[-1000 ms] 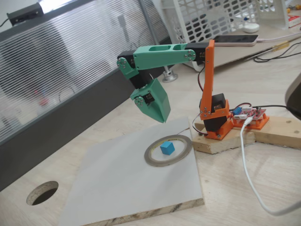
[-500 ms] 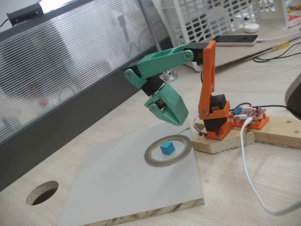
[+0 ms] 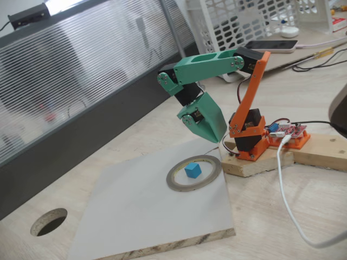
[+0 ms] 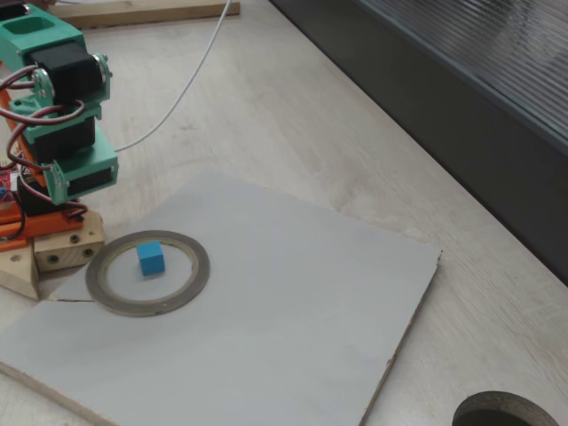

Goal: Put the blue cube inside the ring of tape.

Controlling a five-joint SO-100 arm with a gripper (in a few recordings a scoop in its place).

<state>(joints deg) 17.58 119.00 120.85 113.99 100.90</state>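
The blue cube lies flat inside the ring of tape, a little off the centre of its opening, and nothing touches it. The ring lies flat on a white board. My green gripper hangs above the ring's far right edge, close to the orange base, tip pointing down. Its fingers look pressed into one wedge with nothing between them. In a fixed view the gripper hangs up and to the left of the ring, its tip partly hidden.
The arm's orange base stands on a wooden block just right of the board. A white cable trails across the table at the right. A round hole is cut in the tabletop left of the board. A basket and phone sit at the back.
The arm has folded back to the right, toward its base, carrying the gripper away from above the ring. The cube and ring have not moved.
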